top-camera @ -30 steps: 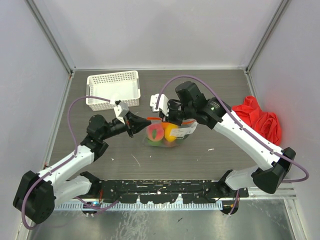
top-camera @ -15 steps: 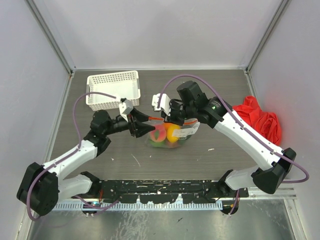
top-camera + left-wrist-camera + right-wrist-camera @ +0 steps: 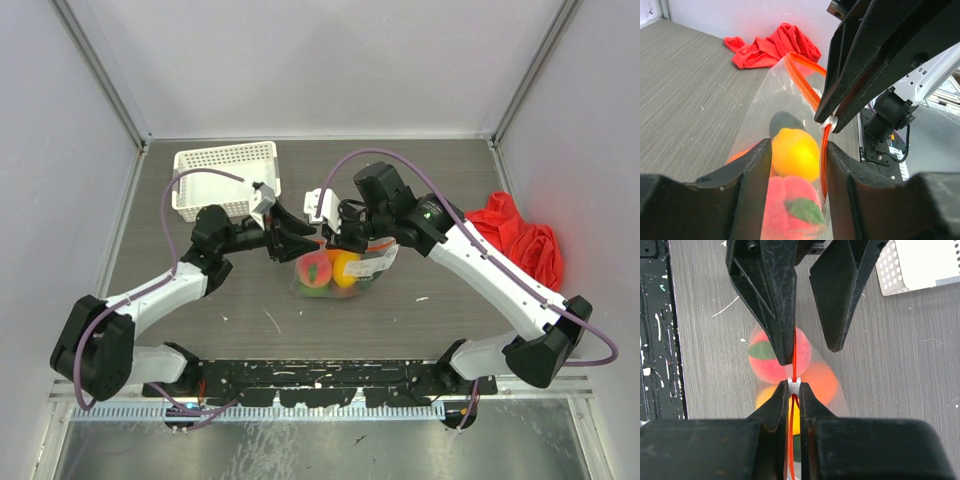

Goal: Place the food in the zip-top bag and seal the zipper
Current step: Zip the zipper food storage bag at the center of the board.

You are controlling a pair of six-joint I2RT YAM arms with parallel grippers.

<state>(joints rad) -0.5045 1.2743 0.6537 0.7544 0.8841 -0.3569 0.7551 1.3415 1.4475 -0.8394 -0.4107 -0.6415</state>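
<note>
Two end effectors meet right over the zip-top bag [image 3: 767, 95] at the middle of the table [image 3: 685, 100]. The right end effector [image 3: 794, 386] is clenched, its fingertips pinching the small white slider tab [image 3: 829, 121] on the orange-red zipper [image 3: 807, 82]. The left end effector [image 3: 797, 150] is spread wide and grips nothing. Seen from the right wrist, the zipper strip runs just along the inner face of one of the left end effector's fingers while the other finger stands apart. The food is inside the clear pouch: a yellow fruit [image 3: 795, 152] sits on top, a peach-pink fruit [image 3: 790, 200] with a green leaf lies just nearer the left wrist camera, a dark green fruit [image 3: 782, 121] is behind, and an orange fruit [image 3: 822, 382] lies underneath. A white lattice basket [image 3: 225, 180] rests at the far left of the table, and a crumpled red cloth [image 3: 775, 50] lies at the right edge, both well apart from the bag.
</note>
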